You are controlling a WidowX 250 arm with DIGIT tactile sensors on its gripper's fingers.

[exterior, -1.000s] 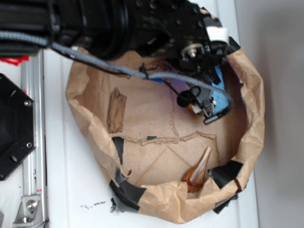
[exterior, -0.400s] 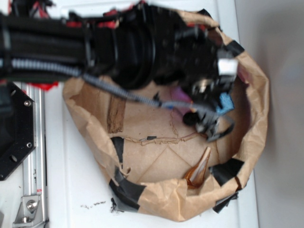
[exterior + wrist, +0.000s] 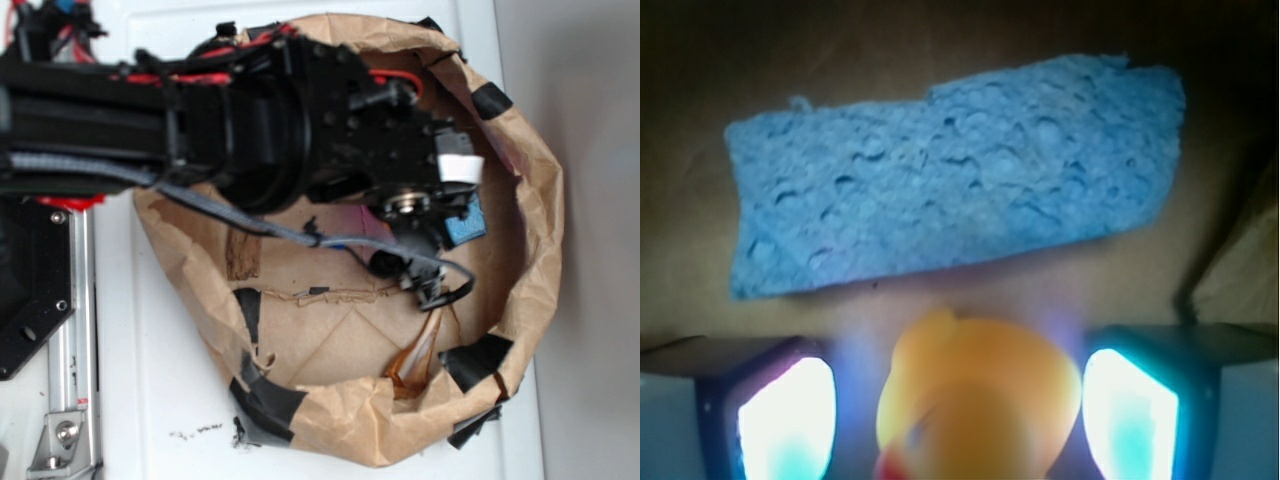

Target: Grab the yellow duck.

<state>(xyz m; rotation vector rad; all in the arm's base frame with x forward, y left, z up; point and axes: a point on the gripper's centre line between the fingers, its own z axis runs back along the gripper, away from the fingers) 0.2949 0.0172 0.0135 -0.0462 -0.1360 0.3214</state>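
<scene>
— Yellow duck [image 3: 975,400]: where do we have it?

— In the wrist view it sits right between our two fingers [image 3: 788,420], low in the frame, rounded and bright, with a bit of orange-red beak at the bottom edge. Both lit pads stand close on either side of it, narrow gaps showing, so we cannot tell whether they actually press on it

— So how do we describe our gripper [image 3: 960,415]?

— Partly closed around the duck, jaws near its flanks; a firm hold is not something we can confirm. From the exterior camera the gripper [image 3: 432,285] is a dark blur and the duck is hidden behind the arm

— And the container?

— We are reaching into the brown paper bag [image 3: 535,250], rolled down into a shallow tub and patched with black tape [image 3: 478,360] at the rim. On its floor lies the blue sponge [image 3: 950,170], flat, just beyond the duck in the wrist view; only a corner of it [image 3: 466,226] peeks out beside our wrist from outside. Near the front wall of the bag an amber translucent cone [image 3: 415,362] lies tilted, close under our fingertips. A strip of brown cardboard [image 3: 243,255] lies at the left of the floor, well apart from the rest

— What does the bag stand on?

— A white table [image 3: 150,400]
</scene>
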